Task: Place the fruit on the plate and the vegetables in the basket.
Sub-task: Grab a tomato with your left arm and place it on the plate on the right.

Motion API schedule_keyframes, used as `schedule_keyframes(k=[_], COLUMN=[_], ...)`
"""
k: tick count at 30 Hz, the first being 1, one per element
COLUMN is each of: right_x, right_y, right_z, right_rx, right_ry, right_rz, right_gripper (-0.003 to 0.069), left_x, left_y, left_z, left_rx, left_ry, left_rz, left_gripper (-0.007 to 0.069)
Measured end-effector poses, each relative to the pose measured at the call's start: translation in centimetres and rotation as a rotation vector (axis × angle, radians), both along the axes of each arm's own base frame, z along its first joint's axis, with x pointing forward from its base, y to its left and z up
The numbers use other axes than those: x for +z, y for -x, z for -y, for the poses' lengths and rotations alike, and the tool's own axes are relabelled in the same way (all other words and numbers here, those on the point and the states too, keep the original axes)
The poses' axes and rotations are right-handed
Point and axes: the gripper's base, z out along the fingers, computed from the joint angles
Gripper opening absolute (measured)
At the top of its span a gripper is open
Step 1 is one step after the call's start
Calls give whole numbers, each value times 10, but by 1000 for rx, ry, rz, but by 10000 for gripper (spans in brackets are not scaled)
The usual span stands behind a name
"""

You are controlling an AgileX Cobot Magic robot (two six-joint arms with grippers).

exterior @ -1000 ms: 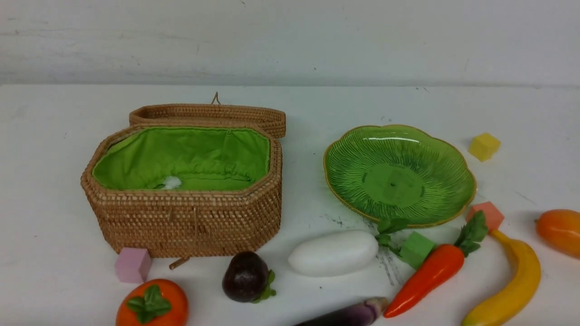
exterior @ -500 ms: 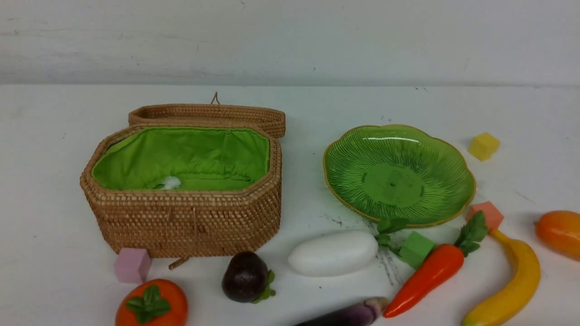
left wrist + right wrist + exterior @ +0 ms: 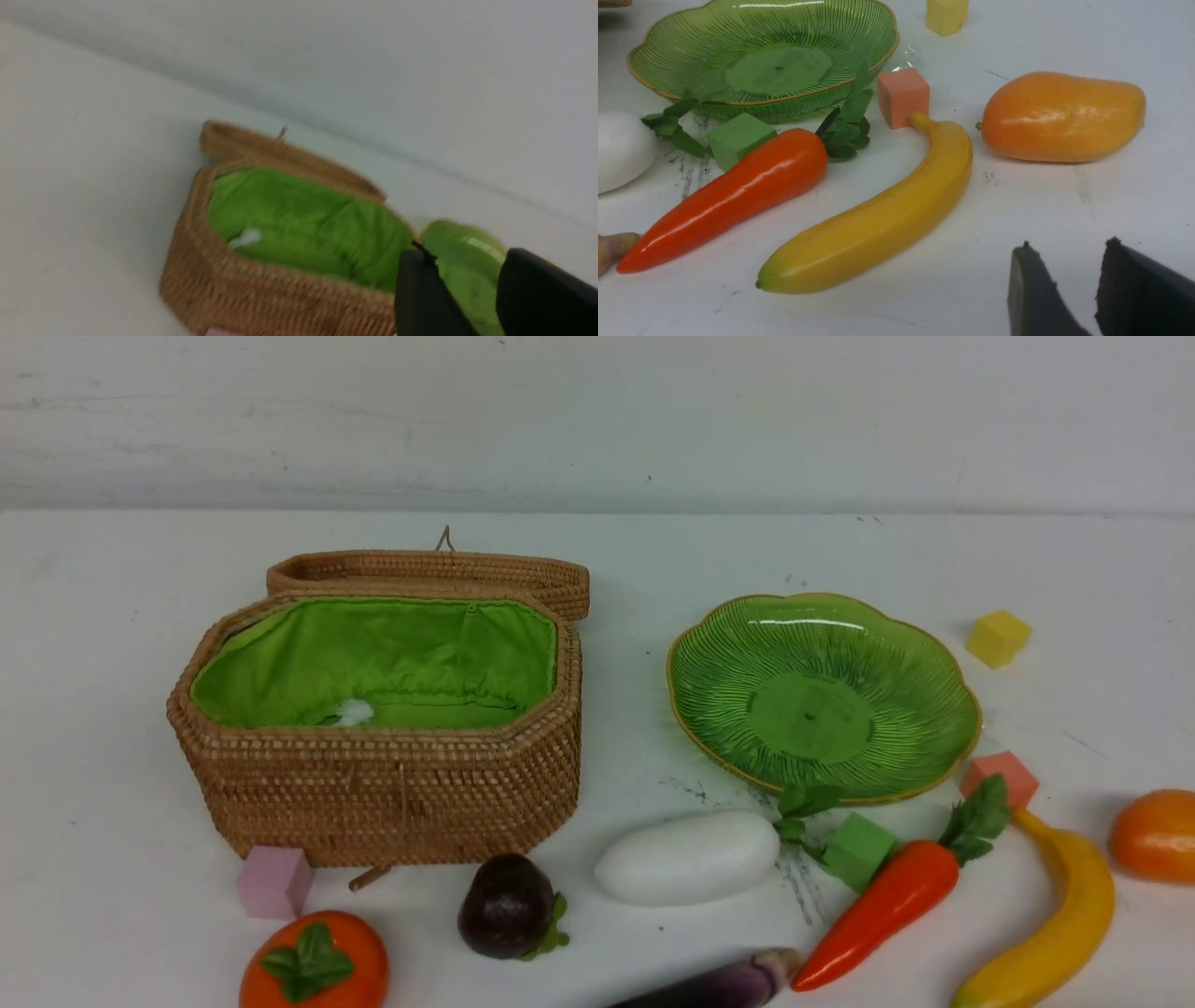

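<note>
The open woven basket point(image 3: 373, 793) with green lining stands left; the green plate point(image 3: 822, 635) lies to its right, with nothing on it. Along the near side lie the leafy-capped orange fruit point(image 3: 313, 963), purple fruit point(image 3: 506, 905), white radish point(image 3: 688, 857), eggplant point(image 3: 719, 982), carrot point(image 3: 882, 901), banana point(image 3: 1055, 915) and mango point(image 3: 1156, 835). My right gripper point(image 3: 1069, 247) is open, with nothing in it, over bare table short of the mango point(image 3: 1064, 116) and banana point(image 3: 878, 219). My left gripper point(image 3: 462, 261) is open in a blurred view facing the basket point(image 3: 261, 294). Neither shows in the front view.
Small cubes lie about: pink point(image 3: 274, 882) against the basket's front, green point(image 3: 857, 849) between radish and carrot, salmon point(image 3: 1004, 777) at the banana's tip, yellow point(image 3: 997, 637) right of the plate. The basket's lid point(image 3: 429, 574) lies back behind it. A wall runs behind the table.
The mango has shifted a little toward the near edge, and the banana and the carrot's leaves have moved slightly. Basket, plate and the other items are where they were.
</note>
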Motion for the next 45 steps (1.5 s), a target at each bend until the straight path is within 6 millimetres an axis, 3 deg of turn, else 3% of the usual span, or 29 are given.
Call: schedule_keyframes(k=[9, 15, 20, 26, 28, 32, 36, 40, 45], right_x=[0, 0, 0, 0, 0, 0, 0, 0, 0], right_y=[0, 0, 0, 0, 0, 0, 0, 0, 0], right_z=[0, 0, 0, 0, 0, 0, 0, 0, 0], right_rx=[0, 0, 0, 0, 0, 0, 0, 0, 0], right_ry=[0, 0, 0, 0, 0, 0, 0, 0, 0], right_rz=[0, 0, 0, 0, 0, 0, 0, 0, 0], right_gripper=[238, 238, 238, 238, 238, 238, 238, 238, 238], left_x=[-61, -101, -127, -159, -171, -199, -211, -213, -208], left_y=[-58, -83, -108, -135, -143, -157, -164, -164, -161], left_z=[17, 31, 35, 35, 36, 40, 50, 53, 52], left_rx=[-32, -275, -351, -403, -416, -421, -435, -436, -448], left_ry=[42, -117, -176, -293, -309, -269, -145, -106, -125], left_rz=[-572, -841, -924, -956, -971, -1046, -1089, -1099, -1102], left_gripper=[238, 259, 392, 634, 661, 654, 584, 497, 489])
